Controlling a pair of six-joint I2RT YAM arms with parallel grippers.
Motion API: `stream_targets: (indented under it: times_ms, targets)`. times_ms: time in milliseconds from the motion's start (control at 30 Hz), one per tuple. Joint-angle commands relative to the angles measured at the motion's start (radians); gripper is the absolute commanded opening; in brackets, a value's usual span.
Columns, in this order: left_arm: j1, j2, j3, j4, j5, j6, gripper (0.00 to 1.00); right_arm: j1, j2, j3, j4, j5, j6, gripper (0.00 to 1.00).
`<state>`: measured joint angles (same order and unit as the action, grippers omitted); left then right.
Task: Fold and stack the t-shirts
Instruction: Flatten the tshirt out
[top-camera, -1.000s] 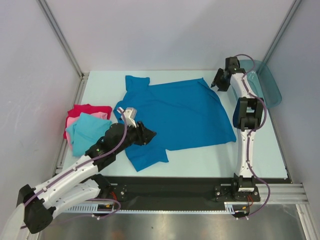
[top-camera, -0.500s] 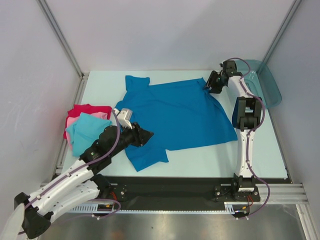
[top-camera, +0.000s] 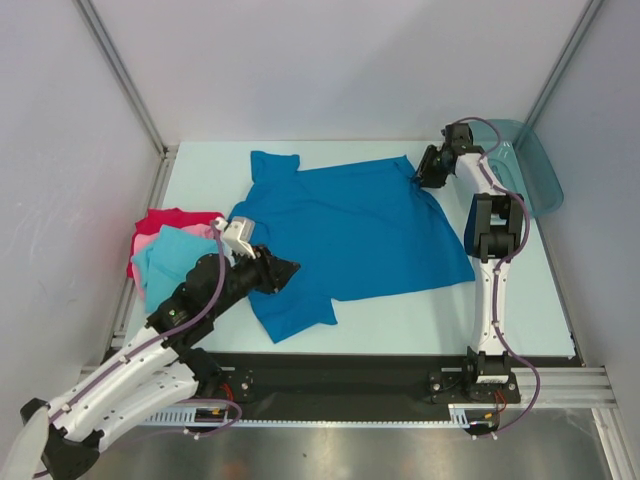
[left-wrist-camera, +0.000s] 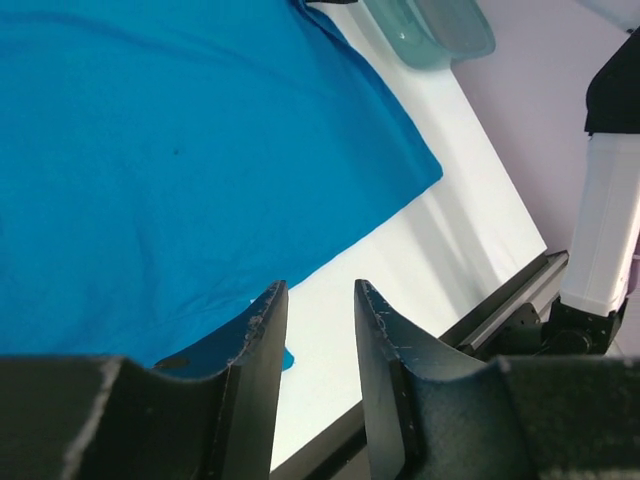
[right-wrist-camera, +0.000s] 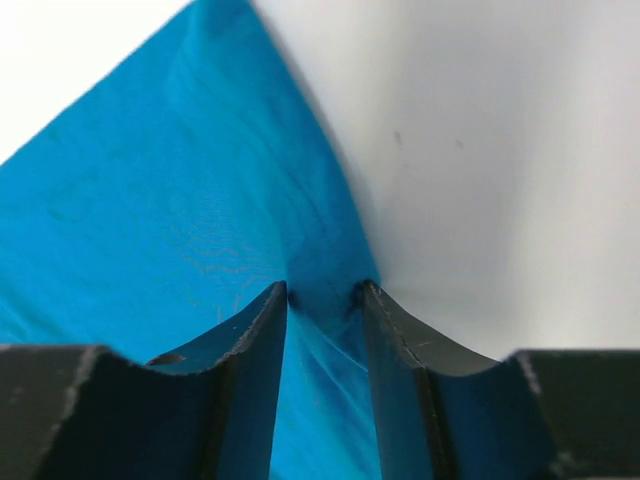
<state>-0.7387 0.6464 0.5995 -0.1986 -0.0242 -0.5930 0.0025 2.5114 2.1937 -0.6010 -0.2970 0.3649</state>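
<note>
The blue t-shirt is lying spread at the centre, its fold just beginning. Jaws apart, the right gripper is straddling its 1 o'clock corner and the left gripper is hovering at 7 o'clock. Both likely need clamping next.

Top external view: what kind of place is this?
Probably a lab robot cell, not a home: bare panel walls on aluminium posts, the left arm and right arm bolted to a black base rail, and a blue t-shirt spread on a plain pale table.
</note>
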Motion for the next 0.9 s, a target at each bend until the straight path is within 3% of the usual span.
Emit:
stream_targets:
  times_ms: [0, 200, 500, 700, 867]
  targets:
    - [-0.007, -0.017, 0.054, -0.013, -0.017, 0.024, 0.38, -0.022, -0.008, -0.008, -0.009, 0.067, -0.001, 0.40]
    - [-0.007, -0.031, 0.066, -0.025, -0.019, 0.025, 0.37, -0.036, -0.028, -0.012, -0.010, 0.101, 0.006, 0.28]
    - [-0.007, -0.036, 0.052, -0.035, -0.008, 0.013, 0.36, -0.029, -0.037, -0.014, 0.009, 0.139, 0.035, 0.00]
    - [-0.010, -0.050, 0.031, -0.036, -0.002, 0.002, 0.34, -0.021, -0.043, -0.014, 0.029, 0.154, 0.062, 0.00]
    - [-0.011, -0.048, 0.022, -0.036, 0.001, -0.002, 0.32, -0.010, -0.066, -0.020, 0.000, 0.332, 0.106, 0.00]
